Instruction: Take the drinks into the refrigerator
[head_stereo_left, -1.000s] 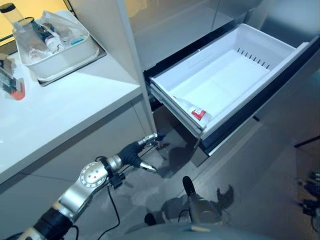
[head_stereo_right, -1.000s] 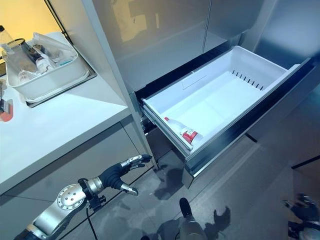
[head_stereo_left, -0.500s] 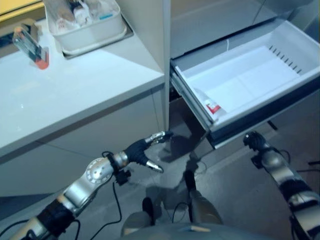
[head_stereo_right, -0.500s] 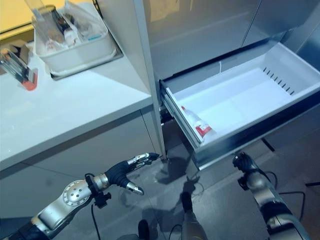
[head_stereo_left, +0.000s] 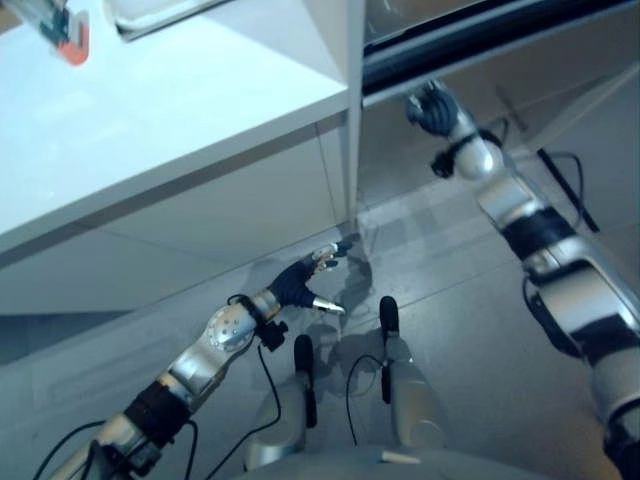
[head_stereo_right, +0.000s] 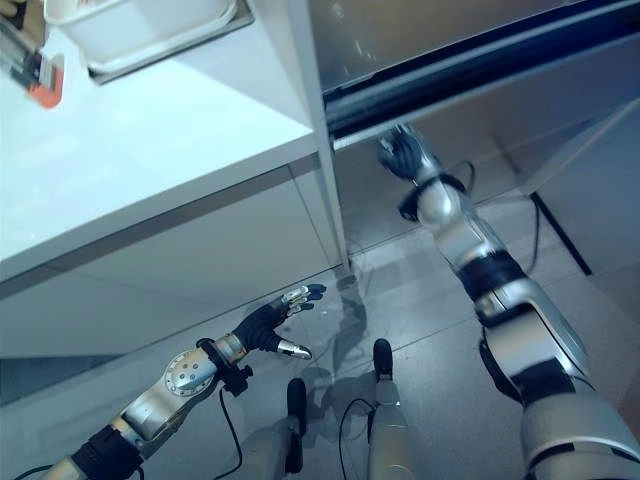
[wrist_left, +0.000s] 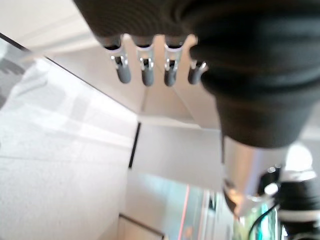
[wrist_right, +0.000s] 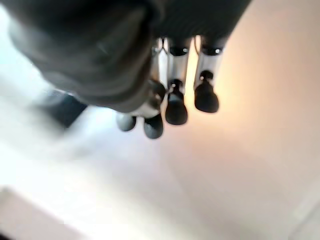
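My right hand (head_stereo_right: 402, 155) against the shut drawer front (head_stereo_right: 480, 75).
Its fingers look straight, holding nothing. My left hand (head_stereo_left: 300, 285) hangs low, relaxed and empty; I see no drink here.

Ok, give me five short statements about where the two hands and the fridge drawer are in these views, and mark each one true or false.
1. The right hand is raised against the drawer front. True.
2. The left hand holds a drink bottle. False: it hangs low over the floor with relaxed fingers, holding nothing.
3. The drawer stands pulled wide open. False: its front sits close to the fridge body.
4. A white tub sits on the white counter. True.
5. The left hand rests on the counter. False: it is below it, near the floor.
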